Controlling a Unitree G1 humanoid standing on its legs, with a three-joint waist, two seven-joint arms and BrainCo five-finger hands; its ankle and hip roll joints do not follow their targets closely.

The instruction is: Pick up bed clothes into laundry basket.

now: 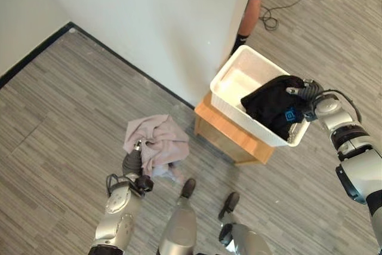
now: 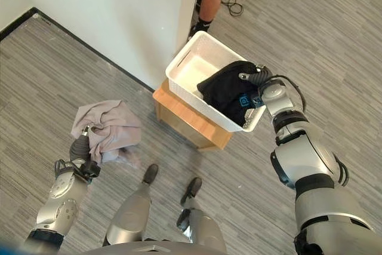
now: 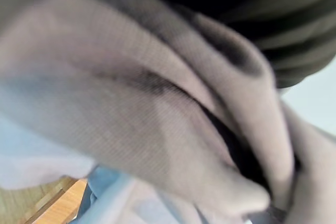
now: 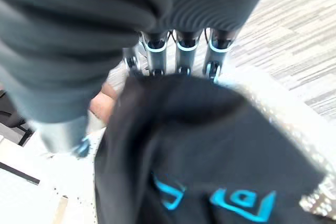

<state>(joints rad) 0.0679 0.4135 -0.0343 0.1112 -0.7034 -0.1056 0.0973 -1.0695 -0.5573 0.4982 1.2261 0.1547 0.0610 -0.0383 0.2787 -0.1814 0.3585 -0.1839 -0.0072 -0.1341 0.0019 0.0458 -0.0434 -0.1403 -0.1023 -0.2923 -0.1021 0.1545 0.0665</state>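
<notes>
Left eye view puts the white laundry basket [image 1: 230, 82] right of centre on a small wooden stand [image 1: 230, 134] against the wall corner, open floor [image 1: 59, 117] spreading across the left and lower frame, and a person's leg [image 1: 250, 16] cut off at the top edge. A black garment with a blue mark [image 1: 273, 104] lies inside the basket's right end, where the right hand [image 1: 301, 91] is opening its fingers, letting go of the cloth. Lower left, the left hand [image 1: 132, 162] meets a crumpled pinkish-grey garment [image 1: 158, 141] on the floor, fingers closed on its folds.

White basket [image 1: 230, 82], black garment [image 1: 271, 103] with blue print, mauve cloth [image 1: 156, 138].
</notes>
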